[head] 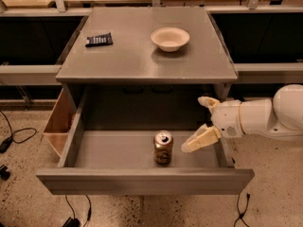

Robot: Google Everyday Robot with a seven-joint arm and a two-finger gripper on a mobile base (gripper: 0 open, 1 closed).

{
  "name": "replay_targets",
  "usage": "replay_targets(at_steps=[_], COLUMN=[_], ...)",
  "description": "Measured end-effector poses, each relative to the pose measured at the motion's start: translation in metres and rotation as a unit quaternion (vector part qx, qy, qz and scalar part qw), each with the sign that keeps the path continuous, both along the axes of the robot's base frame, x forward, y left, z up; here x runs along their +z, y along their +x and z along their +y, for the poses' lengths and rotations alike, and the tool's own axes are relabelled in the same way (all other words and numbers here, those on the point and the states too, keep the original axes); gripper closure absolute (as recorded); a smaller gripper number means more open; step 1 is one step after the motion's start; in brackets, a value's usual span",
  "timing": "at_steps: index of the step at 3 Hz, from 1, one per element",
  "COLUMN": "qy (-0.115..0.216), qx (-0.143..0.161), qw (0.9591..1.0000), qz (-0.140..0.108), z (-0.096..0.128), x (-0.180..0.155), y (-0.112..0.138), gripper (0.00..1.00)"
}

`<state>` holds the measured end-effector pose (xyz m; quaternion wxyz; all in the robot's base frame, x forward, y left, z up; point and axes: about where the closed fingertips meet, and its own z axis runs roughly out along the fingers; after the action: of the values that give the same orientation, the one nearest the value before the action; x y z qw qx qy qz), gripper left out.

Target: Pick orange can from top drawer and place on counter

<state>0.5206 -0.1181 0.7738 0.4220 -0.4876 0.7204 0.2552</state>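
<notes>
The orange can [163, 147] stands upright on the floor of the open top drawer [142, 182], near the middle toward the front. My gripper [201, 123] is at the drawer's right side, just right of the can and not touching it. It is open and empty, with one finger low near the can's top and the other raised above it. The grey counter [137, 63] lies above and behind the drawer.
A white bowl [170, 38] and a dark flat packet [99, 39] sit on the counter. A tan wooden side bin [57, 123] hangs at the drawer's left. Cables lie on the speckled floor [28, 197]. Dark shelves flank the cabinet.
</notes>
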Motion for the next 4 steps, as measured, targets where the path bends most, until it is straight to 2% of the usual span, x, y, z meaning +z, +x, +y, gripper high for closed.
replay_targets(at_steps=[1, 2, 3, 4], qy=[0.064, 0.091, 0.095, 0.068], qx=[0.043, 0.068, 0.088, 0.107], qw=[0.9970, 0.9935, 0.9915, 0.9919], qz=[-0.001, -0.005, -0.011, -0.013], z=[0.028, 0.044, 0.060, 0.079], x=[-0.046, -0.064, -0.076, -0.091], y=[0.008, 0.010, 0.011, 0.006], gripper=[0.00, 0.00, 0.00, 0.04])
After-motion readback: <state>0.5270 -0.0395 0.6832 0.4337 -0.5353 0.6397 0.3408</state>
